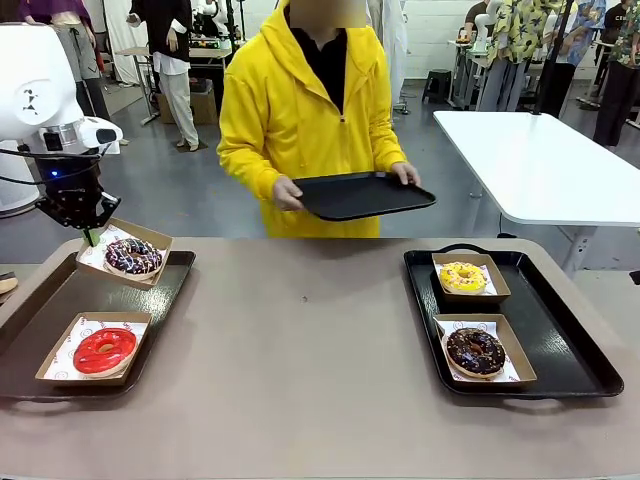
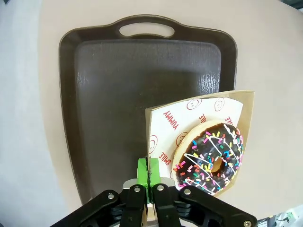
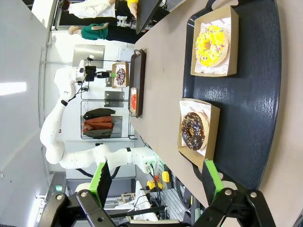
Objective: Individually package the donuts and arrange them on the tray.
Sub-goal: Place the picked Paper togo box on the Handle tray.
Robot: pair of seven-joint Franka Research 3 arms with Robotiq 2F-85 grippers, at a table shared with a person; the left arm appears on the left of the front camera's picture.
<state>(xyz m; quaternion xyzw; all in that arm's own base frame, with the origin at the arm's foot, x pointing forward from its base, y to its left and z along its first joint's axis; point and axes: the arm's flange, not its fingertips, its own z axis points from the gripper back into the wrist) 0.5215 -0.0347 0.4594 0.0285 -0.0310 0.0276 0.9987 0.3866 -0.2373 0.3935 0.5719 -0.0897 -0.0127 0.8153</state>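
The left gripper [image 2: 147, 182] is clamped on the rim of a cardboard box [image 1: 124, 253], holding the sprinkled donut [image 1: 133, 256] tilted above the left tray [image 1: 30, 330] for placement, while the right gripper [image 3: 156, 177] hangs wide open

Grey floor [image 1: 180, 190] behind the tan bench [image 1: 310, 380]. White table [image 1: 545, 165] off the bench's far right corner. White brick wall [image 1: 440, 30] at back, a black stool [image 1: 437, 83] near it. Small table [image 1: 135, 55] far left. Bright, even light.
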